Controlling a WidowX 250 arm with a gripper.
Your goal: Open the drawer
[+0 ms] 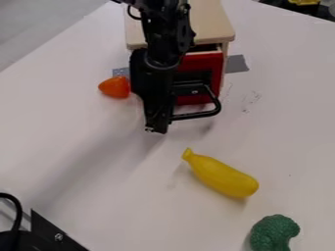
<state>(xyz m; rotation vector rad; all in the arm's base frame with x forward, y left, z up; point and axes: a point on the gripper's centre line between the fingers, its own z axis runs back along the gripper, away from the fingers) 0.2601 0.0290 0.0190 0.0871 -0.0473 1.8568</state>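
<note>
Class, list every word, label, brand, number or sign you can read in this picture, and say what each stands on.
None can be read.
Faint dark marks on the white table, in the picture just right of the red drawer: too faint and small to tell whether they are writing.

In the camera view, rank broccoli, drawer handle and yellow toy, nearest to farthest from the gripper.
From the gripper:
1. Drawer handle, right beside it
2. Yellow toy, right of centre
3. Broccoli, lower right corner
</note>
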